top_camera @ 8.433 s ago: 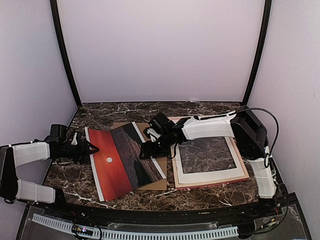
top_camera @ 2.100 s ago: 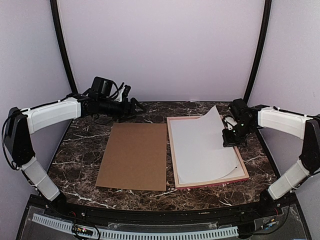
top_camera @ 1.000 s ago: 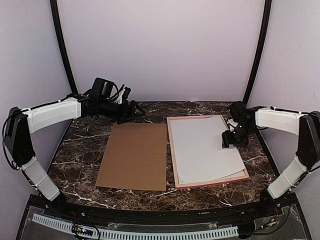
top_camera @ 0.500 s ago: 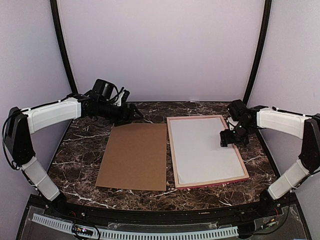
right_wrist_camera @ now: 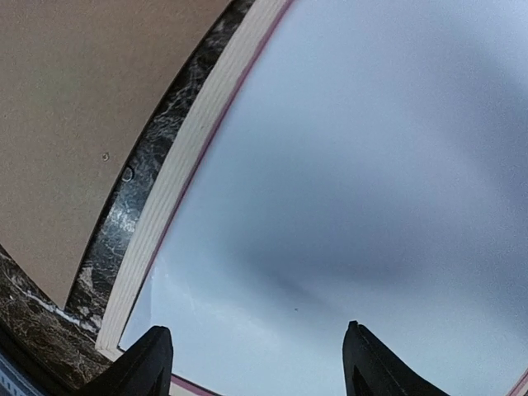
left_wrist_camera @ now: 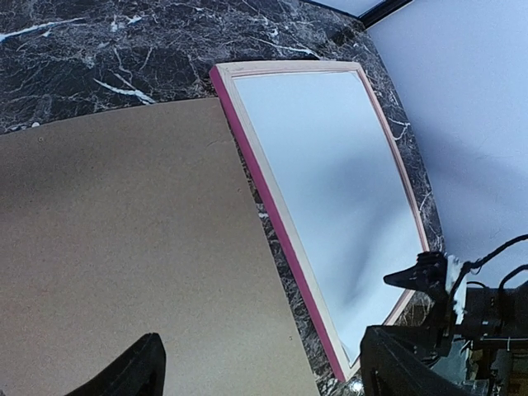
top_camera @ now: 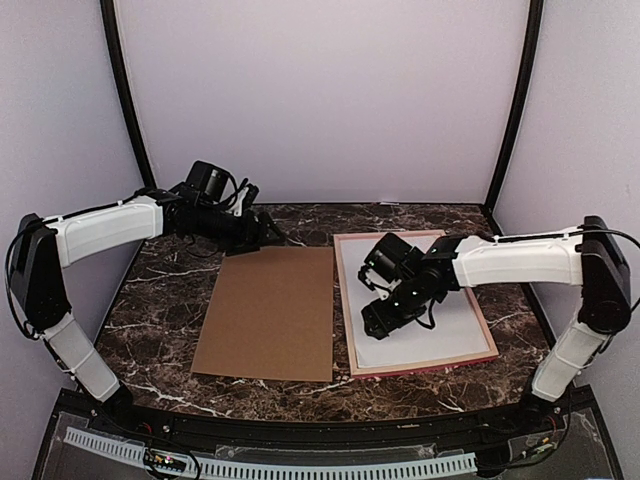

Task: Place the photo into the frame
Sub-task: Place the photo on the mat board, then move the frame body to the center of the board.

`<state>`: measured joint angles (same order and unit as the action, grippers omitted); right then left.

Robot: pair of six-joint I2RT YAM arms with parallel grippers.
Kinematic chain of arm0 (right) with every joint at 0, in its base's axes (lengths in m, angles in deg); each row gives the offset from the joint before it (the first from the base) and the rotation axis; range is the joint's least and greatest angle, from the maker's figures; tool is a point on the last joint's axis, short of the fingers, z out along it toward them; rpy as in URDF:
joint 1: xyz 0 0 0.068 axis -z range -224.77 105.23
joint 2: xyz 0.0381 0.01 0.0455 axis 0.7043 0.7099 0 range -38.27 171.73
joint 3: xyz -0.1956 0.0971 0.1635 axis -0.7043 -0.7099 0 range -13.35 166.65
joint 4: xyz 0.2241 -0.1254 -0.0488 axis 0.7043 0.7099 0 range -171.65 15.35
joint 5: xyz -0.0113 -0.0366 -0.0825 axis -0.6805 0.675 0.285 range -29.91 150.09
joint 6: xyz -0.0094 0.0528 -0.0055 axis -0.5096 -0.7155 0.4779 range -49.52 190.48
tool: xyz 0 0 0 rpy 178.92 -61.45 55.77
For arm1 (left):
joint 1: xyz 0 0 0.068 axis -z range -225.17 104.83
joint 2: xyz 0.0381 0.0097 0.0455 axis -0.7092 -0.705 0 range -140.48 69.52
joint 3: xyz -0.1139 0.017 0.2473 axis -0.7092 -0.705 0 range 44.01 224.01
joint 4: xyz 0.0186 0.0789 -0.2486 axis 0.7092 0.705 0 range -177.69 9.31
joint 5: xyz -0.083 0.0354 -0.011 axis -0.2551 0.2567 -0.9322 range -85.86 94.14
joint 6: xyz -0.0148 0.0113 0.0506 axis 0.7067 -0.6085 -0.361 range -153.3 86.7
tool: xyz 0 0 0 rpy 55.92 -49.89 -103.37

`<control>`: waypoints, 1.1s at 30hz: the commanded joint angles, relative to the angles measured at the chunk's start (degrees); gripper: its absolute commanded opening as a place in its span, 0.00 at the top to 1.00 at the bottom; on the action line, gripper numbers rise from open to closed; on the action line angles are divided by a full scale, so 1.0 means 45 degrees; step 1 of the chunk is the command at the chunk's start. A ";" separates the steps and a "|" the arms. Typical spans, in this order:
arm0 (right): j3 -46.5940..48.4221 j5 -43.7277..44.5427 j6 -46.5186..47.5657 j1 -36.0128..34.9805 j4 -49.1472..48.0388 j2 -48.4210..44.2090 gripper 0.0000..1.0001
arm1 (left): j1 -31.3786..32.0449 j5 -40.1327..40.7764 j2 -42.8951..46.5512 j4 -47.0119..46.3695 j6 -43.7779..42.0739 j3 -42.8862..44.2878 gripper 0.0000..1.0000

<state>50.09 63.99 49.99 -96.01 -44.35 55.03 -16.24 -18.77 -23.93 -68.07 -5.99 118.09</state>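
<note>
The frame (top_camera: 342, 290) lies flat with the photo (top_camera: 455, 325) white side up inside it. Its near left corner should be pressed lightly flush by the right gripper (top_camera: 376, 319), poised there spread and empty; the left gripper (top_camera: 262, 235), also spread and empty, hangs over the cardboard (top_camera: 270, 310).

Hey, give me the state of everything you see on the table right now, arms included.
photo: flat inside the frame, white back up.
frame: flat on the table, holding the photo.
cardboard board: flat on the table left of the frame, not touching it.
left gripper: jaws open, empty, above the board's far edge.
right gripper: jaws open, empty, over the photo.
</note>
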 commanded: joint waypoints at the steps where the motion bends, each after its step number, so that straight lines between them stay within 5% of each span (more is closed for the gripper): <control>1: 0.0645 0.0602 -0.0374 -0.0998 0.0342 0.1068 0.28 | -0.0133 0.0189 0.0194 0.0336 -0.0329 -0.0255 0.16; 21: 0.1520 0.2356 -0.0962 -0.2830 0.1444 0.3078 0.29 | -0.0349 0.0261 0.0400 0.0512 -0.0524 -0.0521 0.15; 33: 0.1022 0.2360 -0.0665 -0.2778 0.0636 0.1230 0.24 | -0.0609 0.1535 0.0790 0.1219 -0.1174 -0.0639 0.09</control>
<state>55.14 75.14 46.32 -108.19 -38.84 65.54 -18.30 -15.32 -23.45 -65.10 -9.13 116.19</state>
